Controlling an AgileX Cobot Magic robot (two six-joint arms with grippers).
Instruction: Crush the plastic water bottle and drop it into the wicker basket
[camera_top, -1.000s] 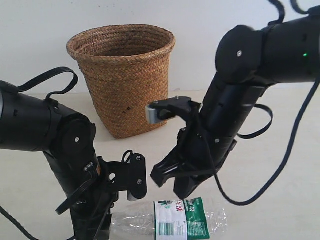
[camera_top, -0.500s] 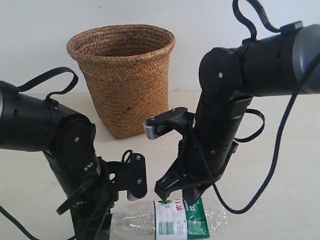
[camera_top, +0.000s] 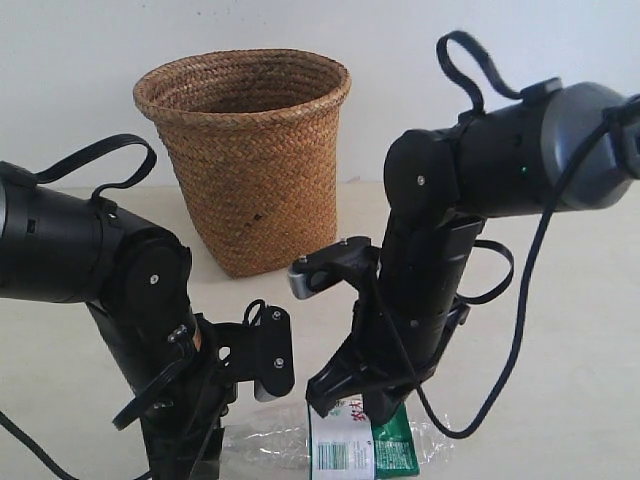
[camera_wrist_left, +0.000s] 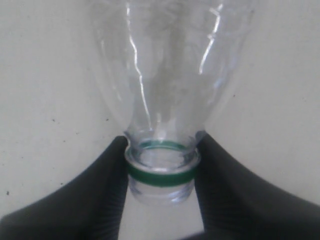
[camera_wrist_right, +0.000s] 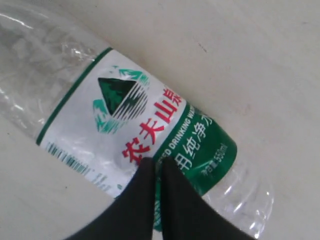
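bottle (camera_wrist_left: 165, 75) neck clamped in left gripper (camera_wrist_left: 161, 146)

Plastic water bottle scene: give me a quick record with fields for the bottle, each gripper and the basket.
bottle: plastic water bottle lying on its side on the table, outside the basket
left gripper: shut on the bottle's neck
right gripper: fingers together, tips over the label
wicker basket: upright behind both arms, apart from the bottle
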